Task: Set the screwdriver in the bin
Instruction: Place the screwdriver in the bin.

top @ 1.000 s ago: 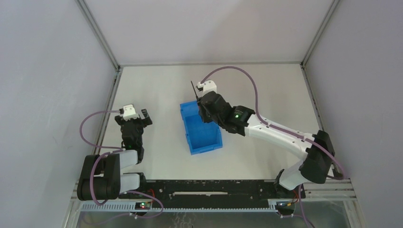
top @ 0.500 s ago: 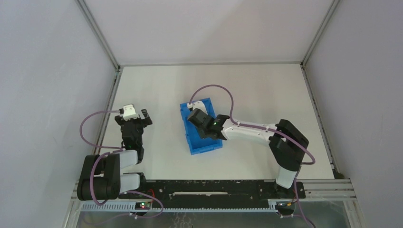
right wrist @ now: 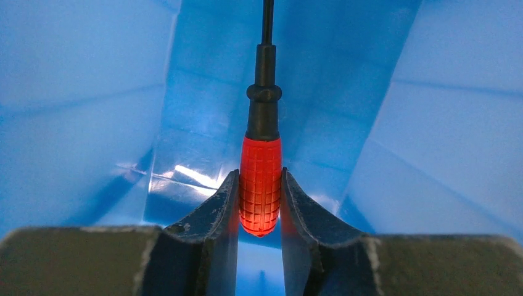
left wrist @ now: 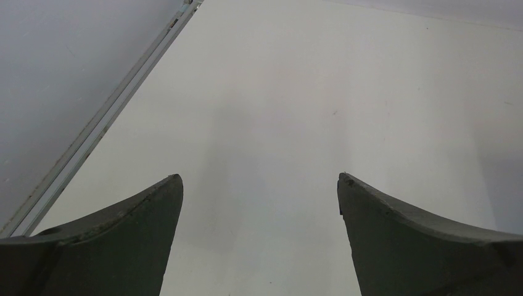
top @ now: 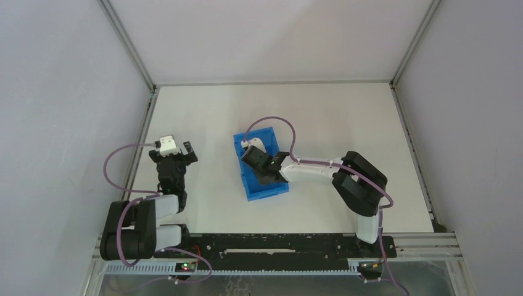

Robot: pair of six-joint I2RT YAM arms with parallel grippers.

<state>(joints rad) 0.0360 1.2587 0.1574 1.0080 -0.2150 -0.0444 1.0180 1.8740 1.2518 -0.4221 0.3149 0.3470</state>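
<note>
A: Since a second ago the right arm point(top: 321, 169) has folded in and dropped its wrist from above the far rim down into the bin point(top: 266, 190). The left arm point(top: 166, 206) hasn't stirred. From above I count one bin and two arms; whatever the right wrist carries is hidden beneath it.

B: And the left wrist view?

A: The left fingers point(left wrist: 135, 228) stand wide apart, with only bare table point(left wrist: 277, 92) between and ahead of them. That arm is well apart from the bin.

B: Right wrist?

A: The right fingers point(right wrist: 216, 228) are clamped on the red handle of the screwdriver point(right wrist: 260, 185), the only one. Its long axis runs straight out ahead of the fingers, black shaft leading, with blue walls to either side. Whether the tip touches the bin I can't tell, since it's cut off at the top edge. I'd judge that letting go is all that remains.
</note>
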